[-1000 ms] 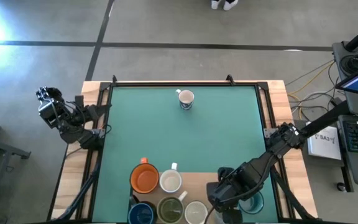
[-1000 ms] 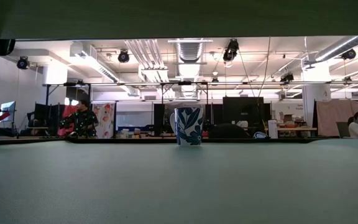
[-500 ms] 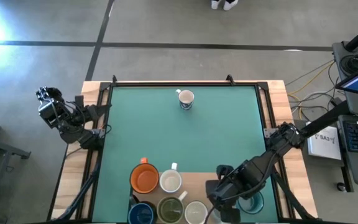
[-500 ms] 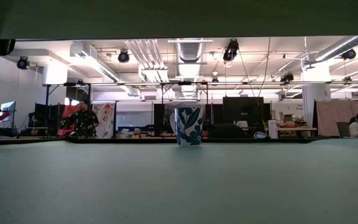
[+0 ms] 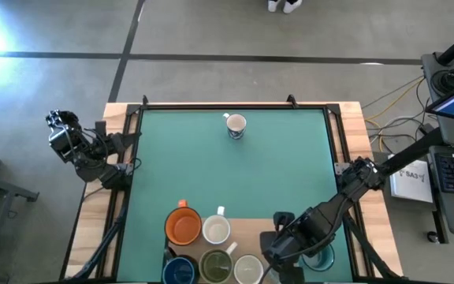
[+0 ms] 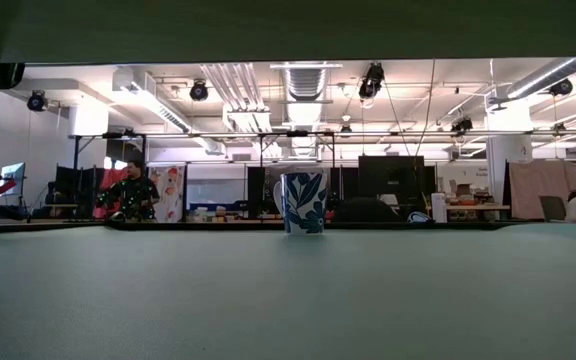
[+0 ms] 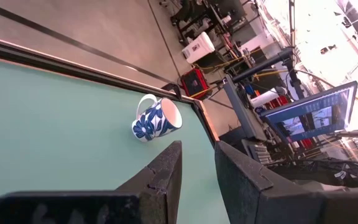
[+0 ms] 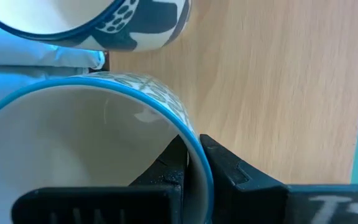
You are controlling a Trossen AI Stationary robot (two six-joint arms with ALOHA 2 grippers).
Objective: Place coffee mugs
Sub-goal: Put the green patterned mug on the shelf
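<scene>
Where mugs [image 5: 211, 244] cluster, right gripper [image 8: 193, 163] on blue-rimmed mug [image 8: 92, 140].

One white mug [image 5: 236, 125] sits alone near the far edge of the green table [image 5: 290, 166], while an orange mug [image 5: 184, 227], a white one [image 5: 217, 230], a dark blue one [image 5: 180, 271] and an olive-green one [image 5: 215, 267] cluster at the near edge. The right gripper [image 5: 290, 254] is down over a blue-rimmed mug [image 5: 322, 257] there, and the left gripper [image 5: 60, 134] hangs off the table's left side.
</scene>
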